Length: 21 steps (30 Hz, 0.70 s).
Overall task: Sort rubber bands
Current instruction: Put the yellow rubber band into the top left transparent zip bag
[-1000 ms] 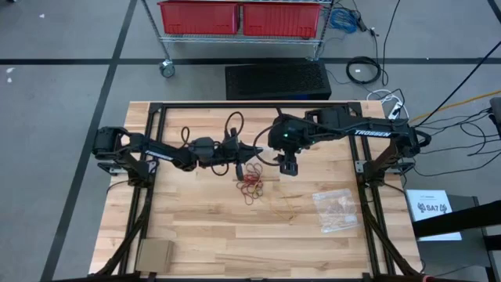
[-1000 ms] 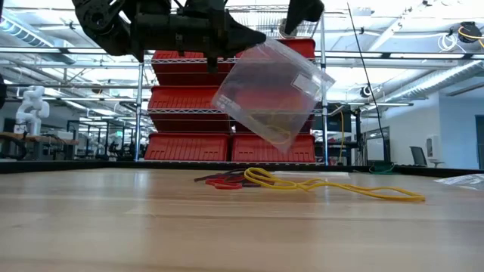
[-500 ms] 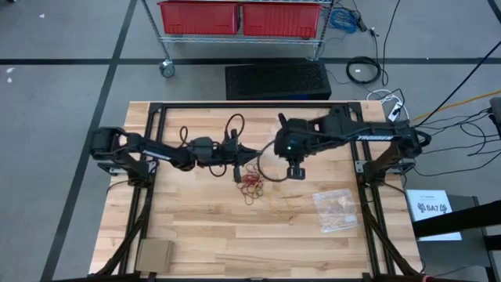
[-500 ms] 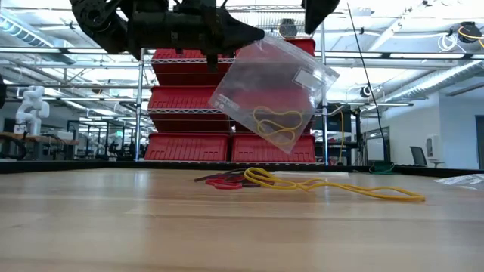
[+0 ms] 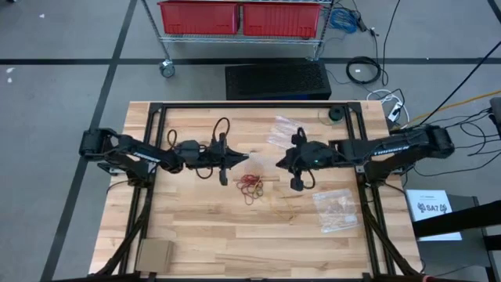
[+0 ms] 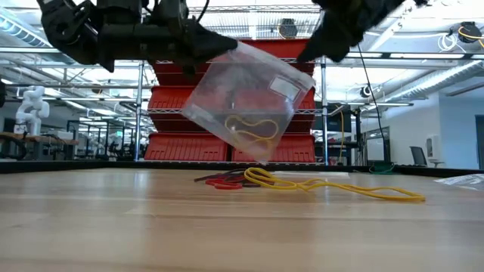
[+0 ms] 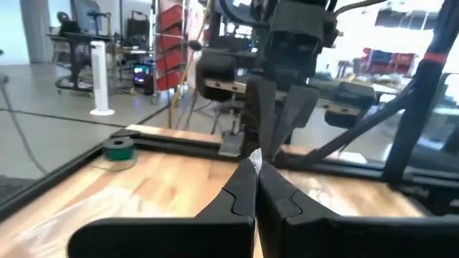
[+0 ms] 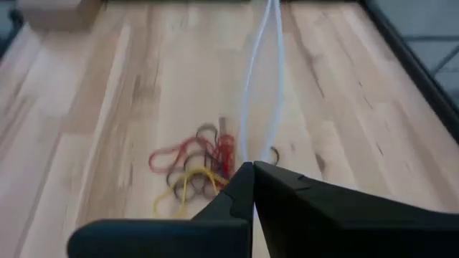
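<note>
While lifting the bag (image 6: 242,102) in the clamped left hand (image 5: 225,163), keep its mouth wide; drop right hand (image 5: 297,185), pinched empty, onto bands (image 5: 250,185) mid-tabletop (image 5: 203,227), picking one colour.

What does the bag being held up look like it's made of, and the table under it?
The bag looks like thin clear glossy plastic: shelves show through it and a yellow band inside. The table looks like pale wood, jointed in strips with visible grain, likely a smooth satin finish.
</note>
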### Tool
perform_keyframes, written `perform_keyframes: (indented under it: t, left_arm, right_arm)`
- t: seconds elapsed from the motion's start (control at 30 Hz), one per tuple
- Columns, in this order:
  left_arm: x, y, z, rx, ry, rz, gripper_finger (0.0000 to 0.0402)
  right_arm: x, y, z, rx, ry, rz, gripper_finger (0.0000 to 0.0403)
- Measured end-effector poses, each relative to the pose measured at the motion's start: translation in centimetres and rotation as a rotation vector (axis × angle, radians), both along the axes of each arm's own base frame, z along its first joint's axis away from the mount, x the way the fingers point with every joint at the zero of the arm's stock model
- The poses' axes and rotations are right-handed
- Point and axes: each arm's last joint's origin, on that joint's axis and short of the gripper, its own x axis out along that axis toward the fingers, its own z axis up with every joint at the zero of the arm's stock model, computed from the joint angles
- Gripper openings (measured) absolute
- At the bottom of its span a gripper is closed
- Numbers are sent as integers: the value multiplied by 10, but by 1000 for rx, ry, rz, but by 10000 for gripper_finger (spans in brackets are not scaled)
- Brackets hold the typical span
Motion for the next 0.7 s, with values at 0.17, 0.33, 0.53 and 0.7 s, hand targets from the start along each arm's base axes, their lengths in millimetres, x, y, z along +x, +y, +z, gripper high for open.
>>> perform_keyframes:
  t: [0.17,0.33,0.53,0.7]
  left_arm:
    - [-3,17,-2,30,14,60,0]
    - [-6,38,-8,19,73,101,0]
    - [-10,47,-5,21,60,101,0]
    - [-12,47,0,27,44,97,0]
  right_arm:
    - [-3,-4,-24,138,49,-114,0]
    - [-1,7,-40,254,143,-179,22]
    - [-1,25,-64,435,312,-239,103]
    - [11,53,-79,460,302,-174,155]
